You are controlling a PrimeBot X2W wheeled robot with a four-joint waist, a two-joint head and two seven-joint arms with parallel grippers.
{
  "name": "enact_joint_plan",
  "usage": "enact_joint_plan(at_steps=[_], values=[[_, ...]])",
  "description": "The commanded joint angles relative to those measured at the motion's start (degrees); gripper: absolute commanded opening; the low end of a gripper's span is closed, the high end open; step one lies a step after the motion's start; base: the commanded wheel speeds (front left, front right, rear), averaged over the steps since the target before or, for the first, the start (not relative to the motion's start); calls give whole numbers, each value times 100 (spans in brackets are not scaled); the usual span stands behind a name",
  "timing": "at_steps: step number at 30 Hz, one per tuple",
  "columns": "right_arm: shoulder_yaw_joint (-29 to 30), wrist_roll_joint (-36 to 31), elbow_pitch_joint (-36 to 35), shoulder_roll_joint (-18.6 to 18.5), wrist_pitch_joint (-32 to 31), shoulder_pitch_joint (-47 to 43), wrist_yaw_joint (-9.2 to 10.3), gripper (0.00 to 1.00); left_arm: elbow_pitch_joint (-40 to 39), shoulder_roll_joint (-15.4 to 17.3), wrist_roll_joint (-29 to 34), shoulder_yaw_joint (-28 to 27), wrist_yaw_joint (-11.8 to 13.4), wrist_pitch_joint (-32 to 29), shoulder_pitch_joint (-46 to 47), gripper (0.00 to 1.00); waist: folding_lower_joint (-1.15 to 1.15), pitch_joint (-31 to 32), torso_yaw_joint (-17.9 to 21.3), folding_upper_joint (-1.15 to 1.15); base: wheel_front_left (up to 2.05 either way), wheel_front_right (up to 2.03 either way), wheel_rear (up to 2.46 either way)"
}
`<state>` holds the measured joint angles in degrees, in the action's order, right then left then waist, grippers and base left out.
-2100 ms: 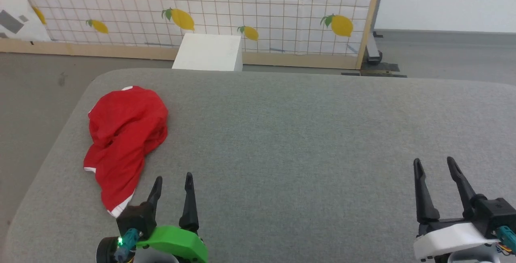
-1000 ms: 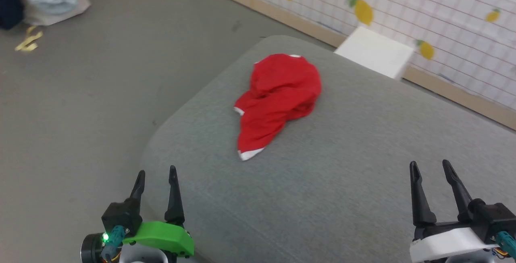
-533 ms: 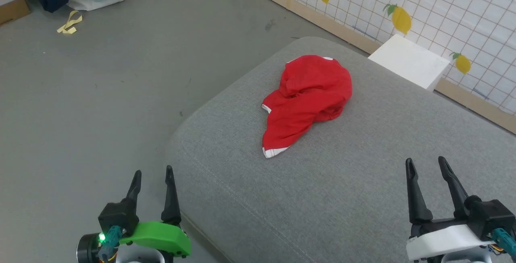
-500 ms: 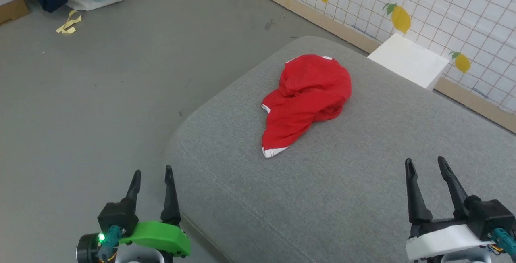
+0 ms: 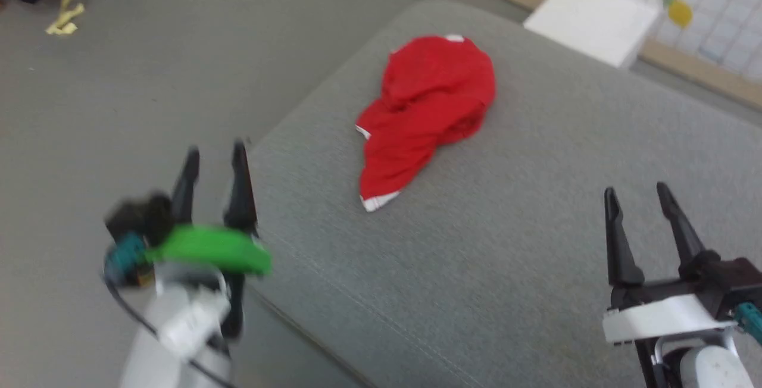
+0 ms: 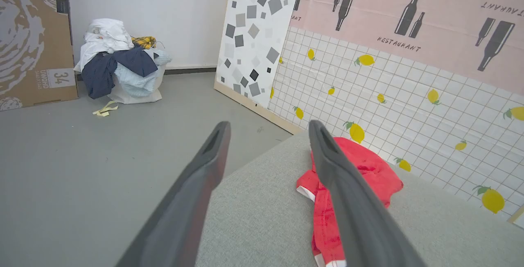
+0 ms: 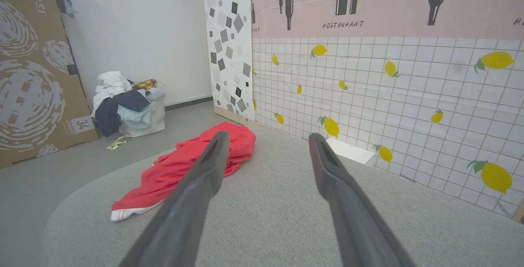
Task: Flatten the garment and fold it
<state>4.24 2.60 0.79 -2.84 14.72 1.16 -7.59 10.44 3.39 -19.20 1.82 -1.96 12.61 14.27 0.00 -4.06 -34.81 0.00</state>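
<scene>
Crumpled garment on counter, ahead of and well apart from left pincer and right pincer, both spread wide, empty. On floor, white bag heaped with clothes.

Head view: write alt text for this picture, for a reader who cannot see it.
A crumpled red garment lies on a grey padded surface, near its rounded corner. The open left gripper shows at lower left by the surface's edge; the open right gripper at lower right, both clear of the cloth.
</scene>
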Motion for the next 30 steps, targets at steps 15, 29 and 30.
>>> enact_joint_plan(at_steps=[15,29,30], values=[[-73,70,-179,-4,28,1108,10,100,838,1121,-1901,-790,-390,-2703,2600,100,0,-2531,2661,0,0,0,0],[-39,496,-158,-4,28,1347,10,100,577,2106,-2286,-1115,1361,-6097,1984,100,0,-2845,3498,0,0,0,0],[-43,516,-156,-4,28,1354,10,100,532,2173,-2233,-1089,1499,-6297,1838,100,0,-2840,3523,0,0,0,0]])
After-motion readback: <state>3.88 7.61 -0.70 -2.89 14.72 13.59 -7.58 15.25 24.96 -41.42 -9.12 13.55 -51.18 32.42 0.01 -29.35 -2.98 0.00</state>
